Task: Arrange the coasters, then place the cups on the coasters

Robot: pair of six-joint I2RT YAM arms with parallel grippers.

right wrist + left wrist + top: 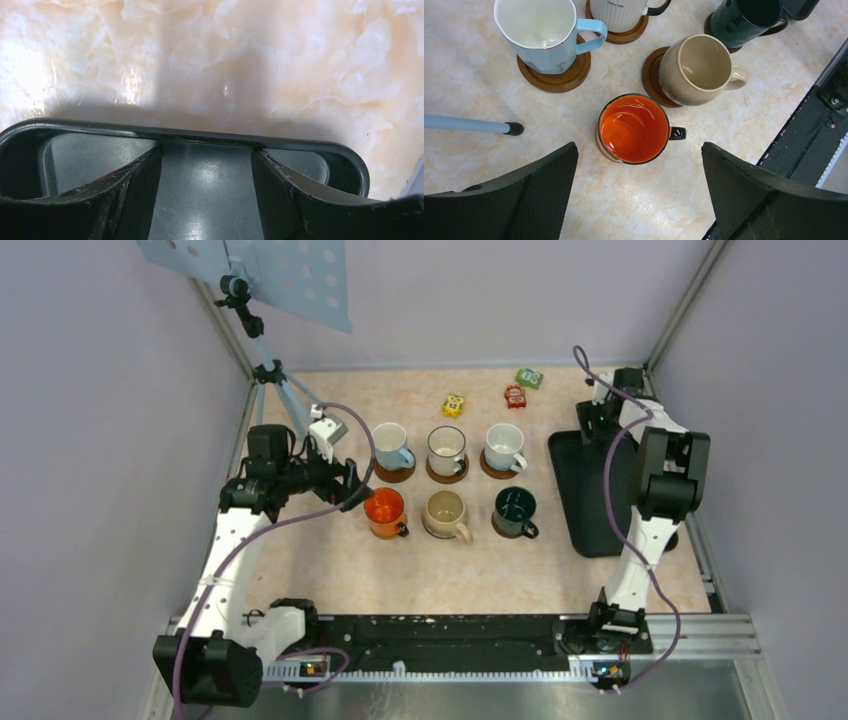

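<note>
While six ceramic mugs stood in two rows at the middle of the top view, round brown wooden coasters (549, 82) showed under most; the orange one had none. The upper row held the light blue mug (390, 445), white dark-rimmed mug (446, 448) and plain white mug (504, 445). The lower row held the orange mug (634, 129), beige mug (696, 67) and dark green mug (515, 510).

The white dark-rimmed mug's ribbed side read "concise". The left gripper (639, 146) hovered over the orange mug, jaws wide and empty. The right gripper (207, 150), jaws partly apart and empty, hung over the black rectangular tray (300, 144).

Marbled beige table (330, 570), brown coasters (544, 82) in two rows, black tray (585, 490) at right, three toy blocks (515, 396) at back
</note>
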